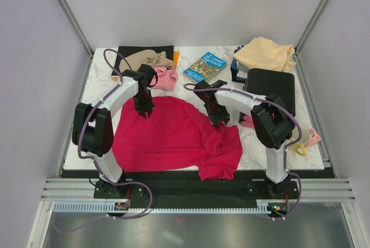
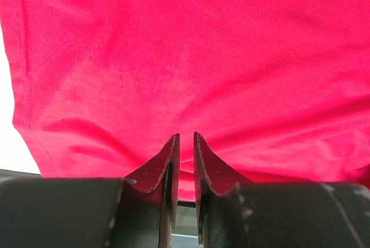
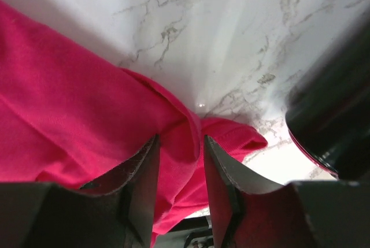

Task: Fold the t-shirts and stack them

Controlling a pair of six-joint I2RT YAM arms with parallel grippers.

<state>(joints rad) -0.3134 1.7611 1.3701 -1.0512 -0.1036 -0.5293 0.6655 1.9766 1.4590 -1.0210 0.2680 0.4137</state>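
Crimson red soft cloth t-shirt [image 1: 167, 135] lies flat, long axis L-to-R, bunched end near R gripper [image 3: 180, 141], whose jaws stand apart astride a fold. L gripper [image 2: 185, 137] hovers above the cloth.

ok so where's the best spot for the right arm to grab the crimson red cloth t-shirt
Probably the raised fold at the far right edge of the crimson red cloth t-shirt, where it is rucked up off the white marble table. Come down from above with the right fingers either side of that ridge; most of the rest lies flat, leaving little to pinch.
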